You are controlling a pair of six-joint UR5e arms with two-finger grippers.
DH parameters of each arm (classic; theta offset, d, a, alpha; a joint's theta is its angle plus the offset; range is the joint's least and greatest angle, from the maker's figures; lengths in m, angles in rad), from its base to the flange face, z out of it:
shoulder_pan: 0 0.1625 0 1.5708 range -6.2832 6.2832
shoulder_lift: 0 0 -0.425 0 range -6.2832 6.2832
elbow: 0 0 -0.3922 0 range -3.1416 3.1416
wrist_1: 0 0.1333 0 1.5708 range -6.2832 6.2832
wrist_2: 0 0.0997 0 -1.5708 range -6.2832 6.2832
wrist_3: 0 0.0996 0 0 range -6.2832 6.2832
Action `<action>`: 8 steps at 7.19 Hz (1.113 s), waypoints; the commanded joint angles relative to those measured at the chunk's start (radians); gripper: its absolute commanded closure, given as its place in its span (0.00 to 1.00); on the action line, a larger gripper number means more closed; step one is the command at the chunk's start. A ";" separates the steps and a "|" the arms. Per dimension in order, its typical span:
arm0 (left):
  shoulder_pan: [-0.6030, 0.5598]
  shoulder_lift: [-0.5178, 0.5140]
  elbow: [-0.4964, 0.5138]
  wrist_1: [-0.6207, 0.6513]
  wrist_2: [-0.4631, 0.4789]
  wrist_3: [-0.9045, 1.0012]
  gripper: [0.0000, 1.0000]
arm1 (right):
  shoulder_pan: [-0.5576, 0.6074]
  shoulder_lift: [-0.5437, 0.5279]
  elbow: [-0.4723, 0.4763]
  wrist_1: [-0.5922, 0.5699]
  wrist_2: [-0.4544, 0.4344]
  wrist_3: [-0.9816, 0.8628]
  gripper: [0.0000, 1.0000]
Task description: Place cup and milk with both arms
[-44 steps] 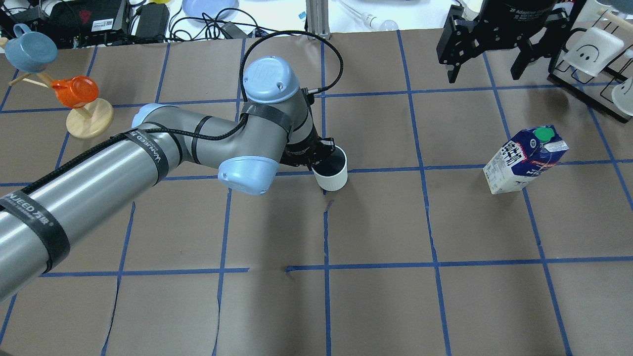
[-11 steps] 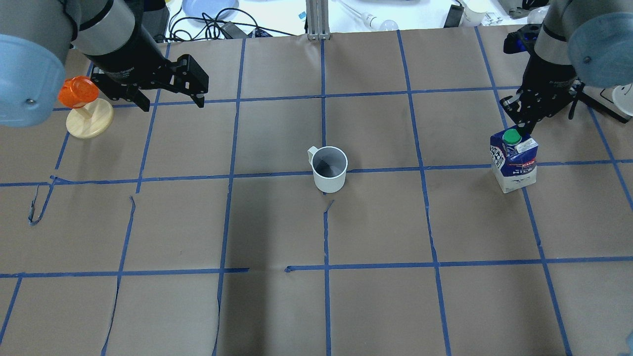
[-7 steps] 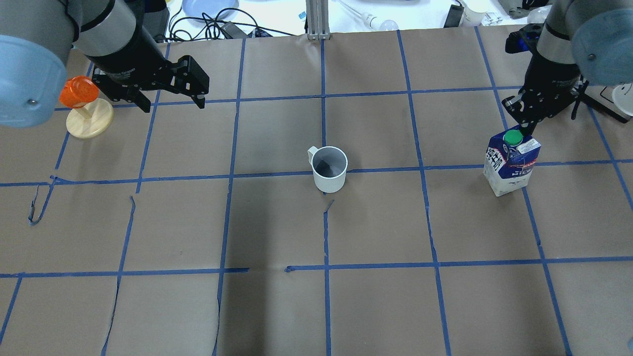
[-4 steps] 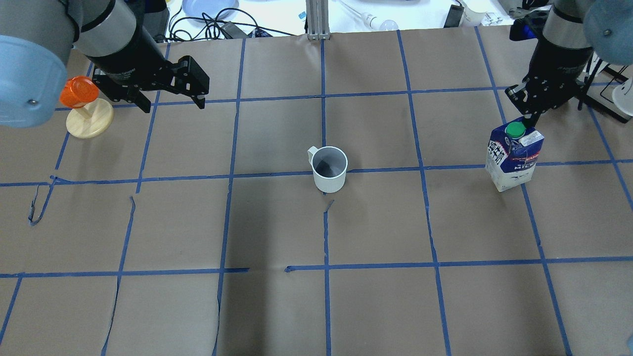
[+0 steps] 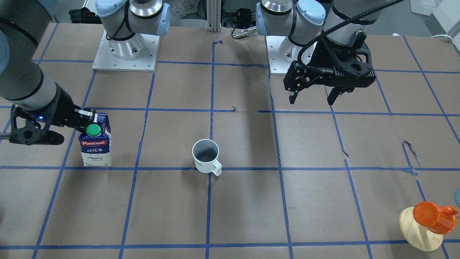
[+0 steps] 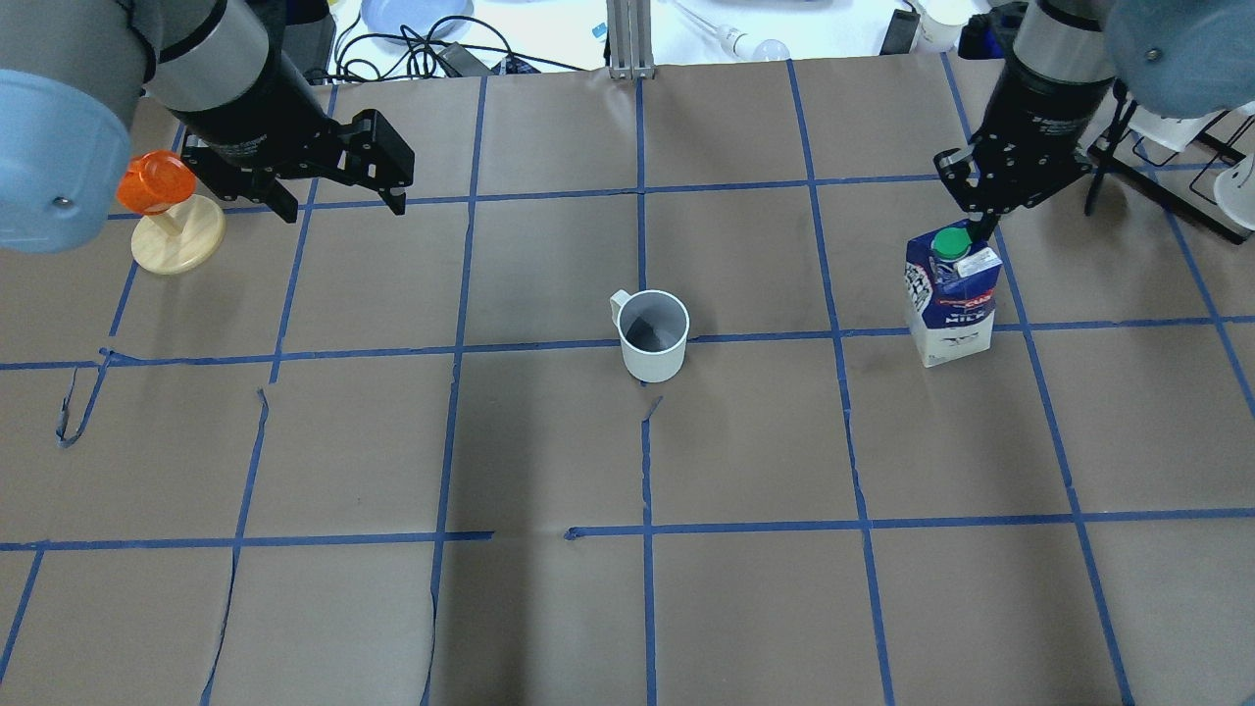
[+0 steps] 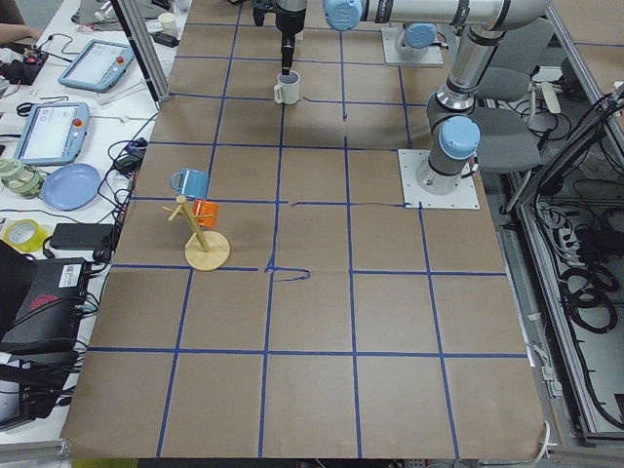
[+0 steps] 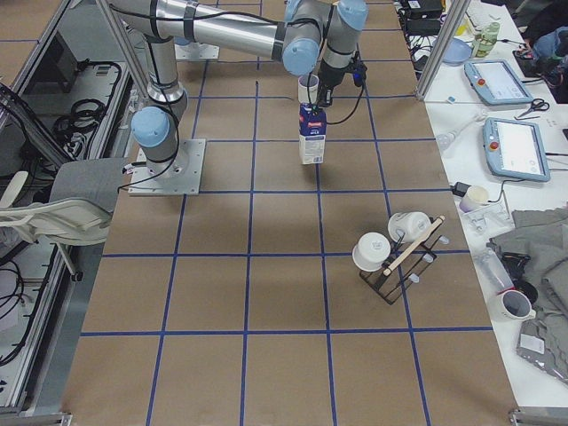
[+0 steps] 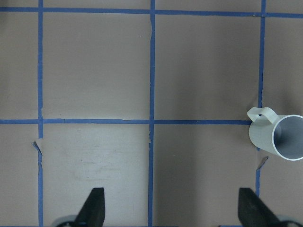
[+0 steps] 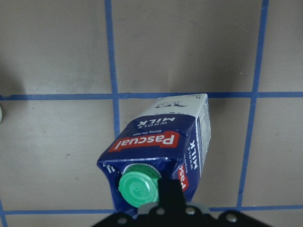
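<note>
The white cup (image 6: 654, 335) stands upright at the table's middle, handle toward the back left; it also shows in the front view (image 5: 205, 155) and at the right edge of the left wrist view (image 9: 279, 142). The milk (image 6: 951, 294) is upright, to the cup's right, one grid square away. My right gripper (image 6: 976, 233) is shut on its top ridge beside the green cap; one finger (image 10: 170, 196) shows there. I cannot tell whether the carton's base touches the table. My left gripper (image 6: 341, 208) is open and empty, high over the back left, far from the cup.
A wooden stand (image 6: 176, 240) with an orange cup (image 6: 142, 184) is at the back left, close to my left arm. A black wire rack (image 6: 1172, 191) with white cups is at the back right. Cables and a blue plate (image 6: 412, 15) lie beyond the far edge.
My right gripper has carried the milk leftward toward the cup and it now stands straighter. My left arm, at the cup 6 s ago, has since risen and moved away to the back left.
</note>
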 commanded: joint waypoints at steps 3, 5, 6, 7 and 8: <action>0.000 0.000 0.000 0.001 0.001 0.000 0.00 | 0.175 0.056 -0.066 -0.011 0.113 0.277 1.00; 0.000 0.000 0.000 0.000 0.001 0.000 0.00 | 0.210 0.062 -0.063 -0.036 0.163 0.290 1.00; 0.000 -0.002 0.001 0.001 0.001 -0.002 0.00 | 0.221 0.076 -0.061 -0.042 0.165 0.298 1.00; 0.000 0.001 0.000 0.000 0.002 0.000 0.00 | 0.247 0.079 -0.061 -0.044 0.165 0.324 1.00; 0.000 -0.002 0.001 0.001 0.001 0.000 0.00 | 0.252 0.081 -0.060 -0.045 0.165 0.323 1.00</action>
